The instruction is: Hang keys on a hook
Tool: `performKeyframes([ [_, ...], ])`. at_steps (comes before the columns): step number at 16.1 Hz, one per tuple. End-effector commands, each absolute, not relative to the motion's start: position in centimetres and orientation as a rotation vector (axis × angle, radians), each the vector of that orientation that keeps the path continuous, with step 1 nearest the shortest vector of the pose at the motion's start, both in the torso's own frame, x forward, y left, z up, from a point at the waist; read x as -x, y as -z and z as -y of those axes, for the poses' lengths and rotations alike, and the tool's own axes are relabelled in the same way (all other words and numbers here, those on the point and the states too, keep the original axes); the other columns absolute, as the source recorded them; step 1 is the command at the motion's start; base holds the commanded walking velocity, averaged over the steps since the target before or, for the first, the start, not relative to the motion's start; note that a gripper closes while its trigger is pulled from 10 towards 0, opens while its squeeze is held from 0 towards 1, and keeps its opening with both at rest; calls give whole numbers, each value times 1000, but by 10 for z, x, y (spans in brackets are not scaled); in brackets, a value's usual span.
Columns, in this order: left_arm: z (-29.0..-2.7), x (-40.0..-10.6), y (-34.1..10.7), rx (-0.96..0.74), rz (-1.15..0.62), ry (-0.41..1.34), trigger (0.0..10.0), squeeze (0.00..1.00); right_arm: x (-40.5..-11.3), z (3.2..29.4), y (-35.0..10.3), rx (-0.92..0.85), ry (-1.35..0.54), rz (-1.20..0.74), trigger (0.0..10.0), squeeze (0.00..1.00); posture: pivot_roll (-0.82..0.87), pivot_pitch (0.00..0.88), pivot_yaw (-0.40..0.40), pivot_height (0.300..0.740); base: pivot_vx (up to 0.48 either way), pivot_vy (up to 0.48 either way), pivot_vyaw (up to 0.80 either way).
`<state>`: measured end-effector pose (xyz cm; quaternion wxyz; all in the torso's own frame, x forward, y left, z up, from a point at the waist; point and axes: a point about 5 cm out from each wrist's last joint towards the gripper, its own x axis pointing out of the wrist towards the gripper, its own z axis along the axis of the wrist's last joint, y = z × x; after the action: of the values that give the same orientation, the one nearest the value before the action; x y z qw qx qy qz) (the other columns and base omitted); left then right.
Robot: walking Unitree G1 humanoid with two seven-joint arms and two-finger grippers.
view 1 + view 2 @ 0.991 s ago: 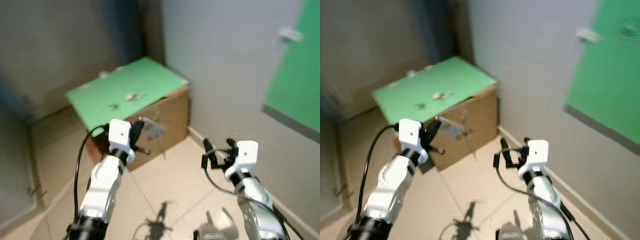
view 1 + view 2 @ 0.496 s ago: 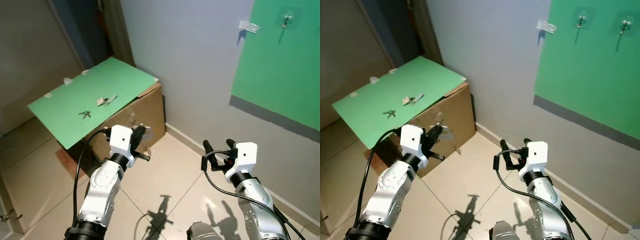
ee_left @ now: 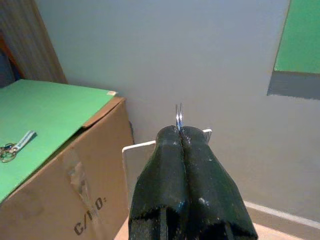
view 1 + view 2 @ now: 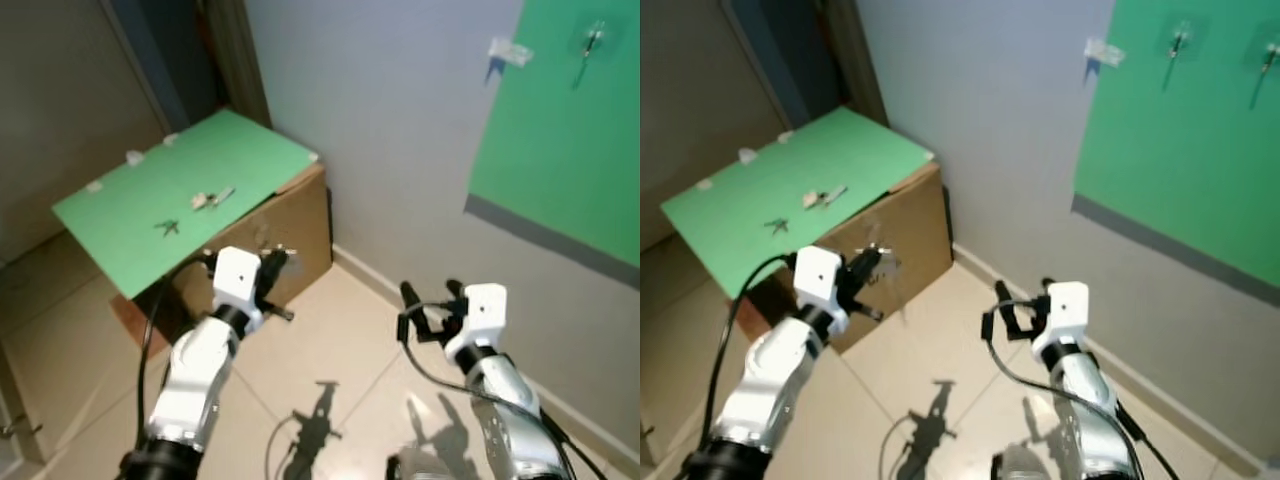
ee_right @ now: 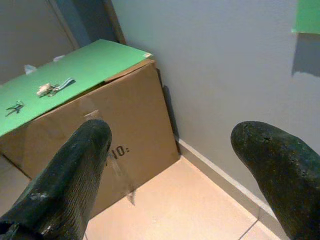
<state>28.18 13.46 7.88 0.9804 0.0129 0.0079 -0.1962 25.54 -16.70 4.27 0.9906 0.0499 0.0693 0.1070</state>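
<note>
So the left end effector (image 4: 275, 268) is pinched tight on what looks like a key ring with a clear tag (image 3: 178, 118) poking out past its fingertips, held up in the air in front of the cardboard box (image 4: 290, 225), so I'd say the pickup part is done. The right end effector (image 4: 428, 303) is spread wide with nothing in it, just hovering over the floor (image 4: 340, 345) at about 5 o'clock. Two more sets of keys (image 4: 212, 199) are lying on the green sheet (image 4: 180, 190) on top of the box, at roughly 10 o'clock. The hooks (image 4: 1177, 42) are way up at 1 o'clock on the green panel (image 4: 1185, 150) on the wall, well apart from the held keys, and they look bare from here. So by my read it's maybe halfway: keys grabbed, but the carry over to the wall, the reach up and the actual hanging are all left to do.
</note>
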Motion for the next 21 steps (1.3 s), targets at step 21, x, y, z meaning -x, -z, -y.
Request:
performKeyframes([
  [21,-183,-277,-94,4,85,155,0,0,-274,190,-90,7,-45,83,10000,0,-248,0,128,713,0,-127,-513],
])
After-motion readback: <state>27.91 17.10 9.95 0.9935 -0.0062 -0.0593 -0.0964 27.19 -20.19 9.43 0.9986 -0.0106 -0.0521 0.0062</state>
